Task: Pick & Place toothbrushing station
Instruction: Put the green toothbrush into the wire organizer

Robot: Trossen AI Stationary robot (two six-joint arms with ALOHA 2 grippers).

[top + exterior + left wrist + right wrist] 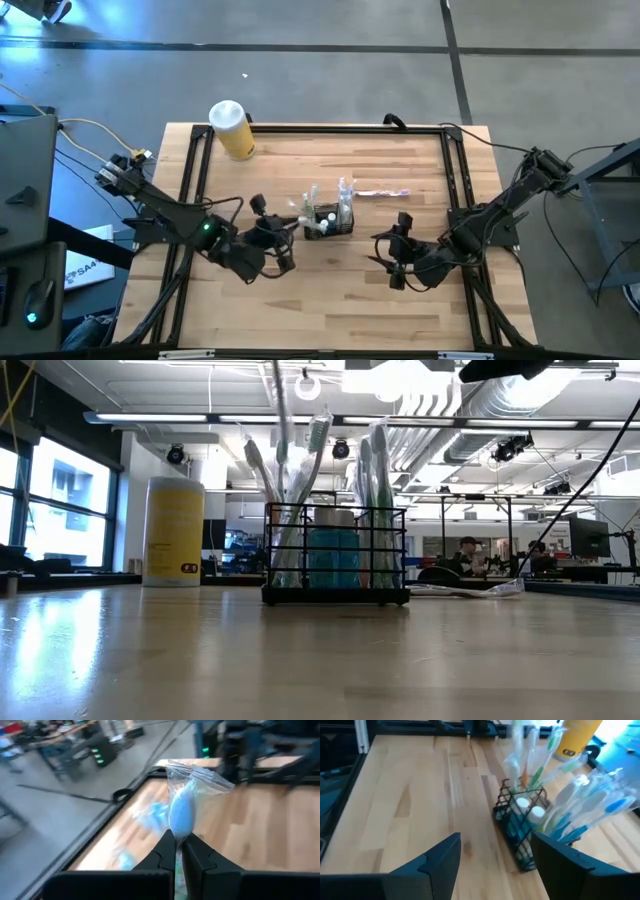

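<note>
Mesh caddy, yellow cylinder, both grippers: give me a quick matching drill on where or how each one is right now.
Things:
1. mesh caddy
2. yellow cylinder
3. left gripper
4. right gripper

States:
A. fingers open, empty, right of the caddy
B. standing by the table's far edge, white lid on
C. pinching a clear bag with a blue item inside
D. mid-table, holding wrapped toothbrushes

Pairs: 1-D, 2-B, 3-C, 4-A
</note>
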